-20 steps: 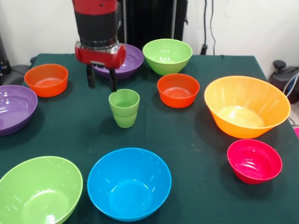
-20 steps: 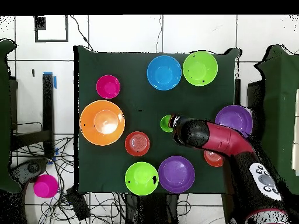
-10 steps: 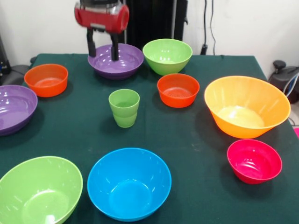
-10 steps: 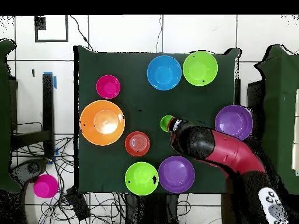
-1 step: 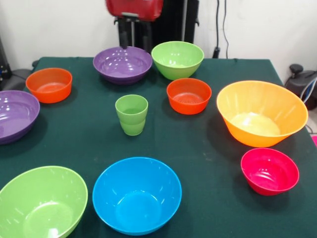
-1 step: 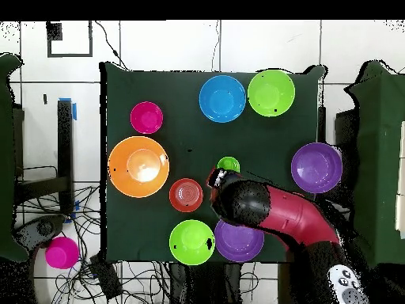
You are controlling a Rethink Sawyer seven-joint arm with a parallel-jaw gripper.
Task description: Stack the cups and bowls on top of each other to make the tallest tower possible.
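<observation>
Your gripper [image 5: 134, 35] hangs empty, jaws parted, above the table. The small light-green ridged plastic tumbler [image 5: 132, 114] stands upright, alone on the dark green surface [image 5: 198, 148]. Nothing is stacked.

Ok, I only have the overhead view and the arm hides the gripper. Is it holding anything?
Observer: No. The gripper is open and empty, raised clear of the table below it.
Operator: Is the cup standing or tipped?
Observer: The cup stands upright, mouth up, touching no bowl.
Operator: I count just one small orange bowl.
Observer: The front view shows a second small orange bowl near the table's edge; the arm covers it in your view.
</observation>
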